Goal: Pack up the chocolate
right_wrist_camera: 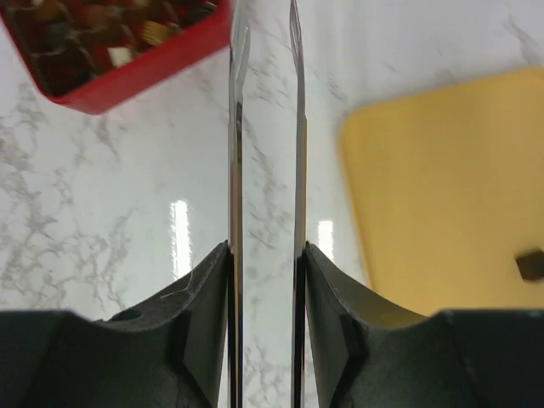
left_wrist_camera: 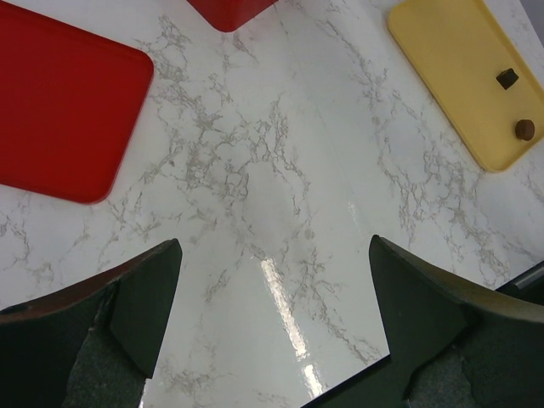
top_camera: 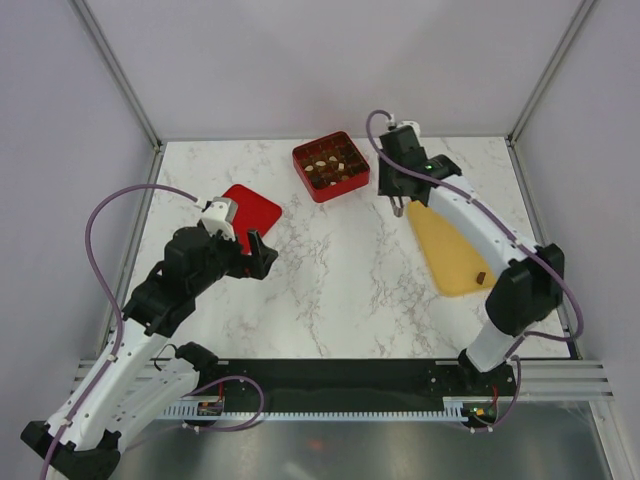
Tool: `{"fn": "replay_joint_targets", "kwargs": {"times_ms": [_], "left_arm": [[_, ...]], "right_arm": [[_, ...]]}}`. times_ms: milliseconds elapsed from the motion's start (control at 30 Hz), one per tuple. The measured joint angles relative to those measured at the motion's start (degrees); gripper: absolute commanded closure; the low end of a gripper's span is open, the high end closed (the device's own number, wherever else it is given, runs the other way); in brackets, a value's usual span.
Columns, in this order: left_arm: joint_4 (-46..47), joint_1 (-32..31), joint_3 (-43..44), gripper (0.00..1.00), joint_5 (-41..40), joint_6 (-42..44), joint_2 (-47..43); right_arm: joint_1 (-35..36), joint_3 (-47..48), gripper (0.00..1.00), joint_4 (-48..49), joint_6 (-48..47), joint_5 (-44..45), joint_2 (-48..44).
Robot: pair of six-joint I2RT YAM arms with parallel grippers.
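Lying loose on the yellow tray, right of frame: two dark chocolate pieces; more fill the red box, upper centre. Right hand between them, blades nearly together, grip empty. Left hand spread over counter. Advice: straddle one piece squarely, pinch gently

Top external: stands high and far back on the near side of the yellow tray, looking down and forward. Left wrist: hangs high, well left of the tray, facing it. Right wrist: sits close beside the tray's far end, looking down. Shares the tray and a chocolate piece on it with both others.
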Motion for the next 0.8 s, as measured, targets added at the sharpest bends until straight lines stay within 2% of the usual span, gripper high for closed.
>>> {"fn": "replay_joint_targets", "kwargs": {"times_ms": [200, 367, 567, 800], "left_arm": [[0.0, 0.0, 0.0, 0.00, 1.1, 0.0, 0.1], [0.0, 0.0, 0.0, 0.00, 1.4, 0.0, 0.2], [0.0, 0.0, 0.0, 0.00, 2.4, 0.0, 0.5], [0.0, 0.0, 0.0, 0.00, 2.5, 0.0, 0.4]], "right_arm": [[-12.2, -15.7, 0.54, -6.2, 2.8, -0.4, -16.9], [-21.6, -24.0, 0.52, -11.8, 2.8, -0.8, -25.7], [-31.6, -31.9, 0.51, -13.6, 2.5, -4.7, -28.9], [-33.8, -35.1, 0.49, -11.8, 3.0, -7.8, -28.9]]}}
